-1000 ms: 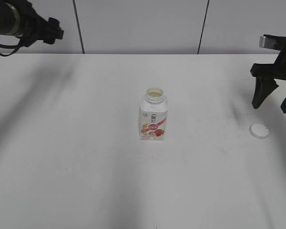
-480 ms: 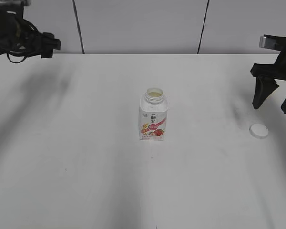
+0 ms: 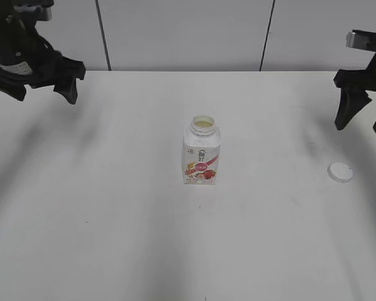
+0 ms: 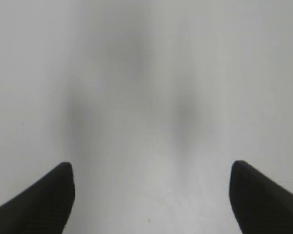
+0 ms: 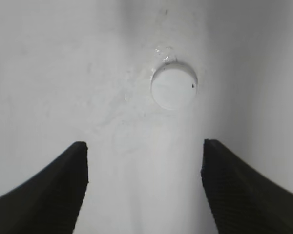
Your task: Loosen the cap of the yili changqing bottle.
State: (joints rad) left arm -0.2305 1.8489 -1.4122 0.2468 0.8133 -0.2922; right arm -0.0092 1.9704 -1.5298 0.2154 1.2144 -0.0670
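Note:
The yili changqing bottle (image 3: 201,152) stands upright at the table's middle, its wide neck open and uncapped. The white cap (image 3: 339,172) lies flat on the table at the right, apart from the bottle; it also shows in the right wrist view (image 5: 174,87). My right gripper (image 3: 363,119) hangs open and empty above and just behind the cap; in its wrist view (image 5: 144,151) the jaws stand wide apart. My left gripper (image 3: 67,84) is raised at the far left, and its wrist view (image 4: 151,170) shows the jaws open and empty over bare table.
The white table (image 3: 113,207) runs back to a panelled wall (image 3: 182,31). Faint scuffs mark the table near the cap.
The left arm has swung down at the far left. The right gripper has risen slightly. The bottle and cap have not moved.

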